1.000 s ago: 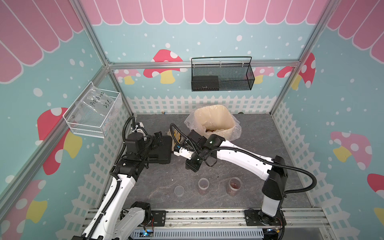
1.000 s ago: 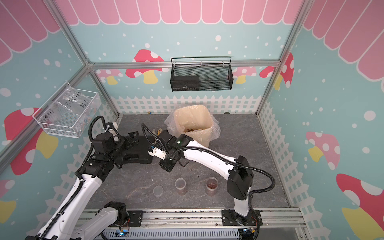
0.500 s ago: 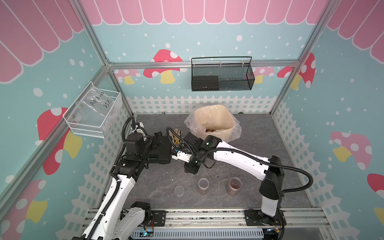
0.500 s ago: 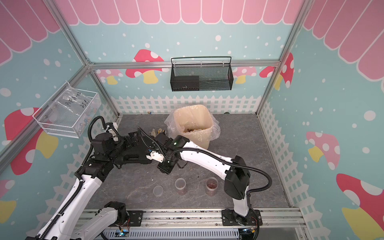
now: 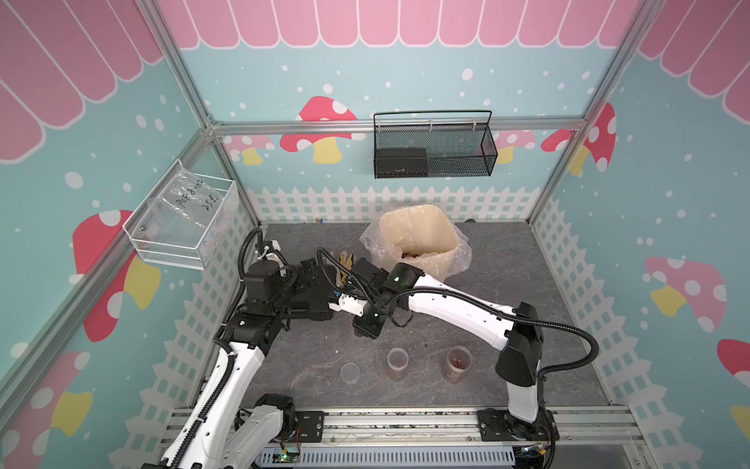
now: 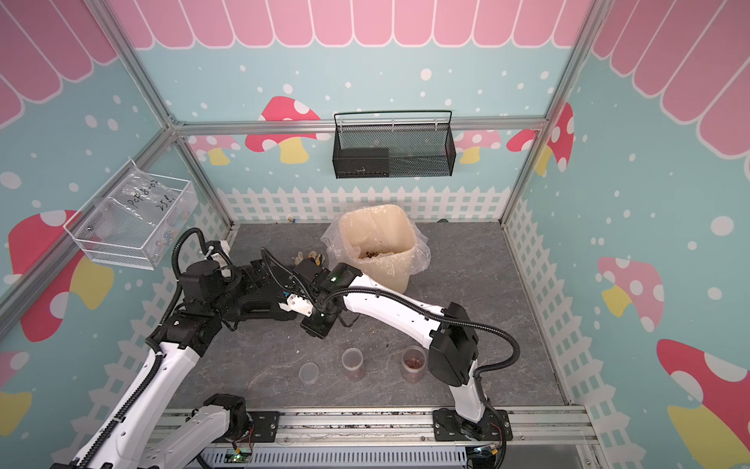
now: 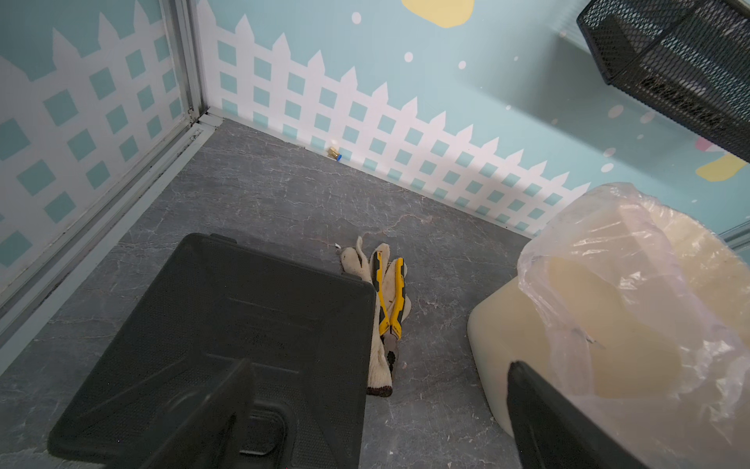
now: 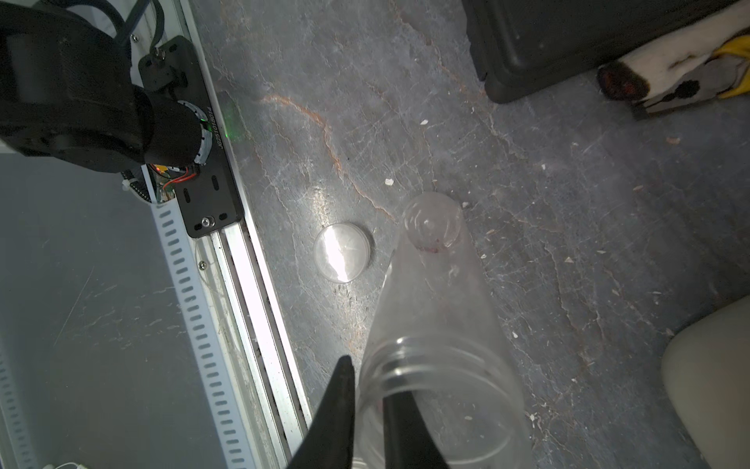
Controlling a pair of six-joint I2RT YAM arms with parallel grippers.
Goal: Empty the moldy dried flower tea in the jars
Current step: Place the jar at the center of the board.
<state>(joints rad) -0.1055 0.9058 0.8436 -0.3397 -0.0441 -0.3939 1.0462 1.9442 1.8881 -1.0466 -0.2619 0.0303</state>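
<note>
Grey marbled tabletop fills the floor of a teal booth printed with mushrooms, and a cream bin with a crinkled clear liner stands toward the back.

Your right hand straddles the rim of a tall clear jar. One finger is outside the wall and the other is inside the mouth, with the jaws narrow. You cannot tell whether they pinch the thin plastic or stand just clear of it. The jar's long axis runs straight away from the hand, mouth at the fingers and base toward the tabletop; whether the base touches down is unclear. It looks empty but for a reddish smear at the bottom, and brown bits of tea lie in the bin.

The coming move, as I judge it, turns on where the filled jars stand. The middle jar has a little red low down and the fuller jar is beside it. Both are upright near the front rail, on the rail side of your right hand. That arm is clearly the nearer.

Your left hand hangs wide open and empty over the black plastic tray, well apart from the jars.

A small clear round piece lies just beside the held jar; it could be a lid or a short capped jar. Expect smooth, light, slippery plastic and crumbly contents.
</note>
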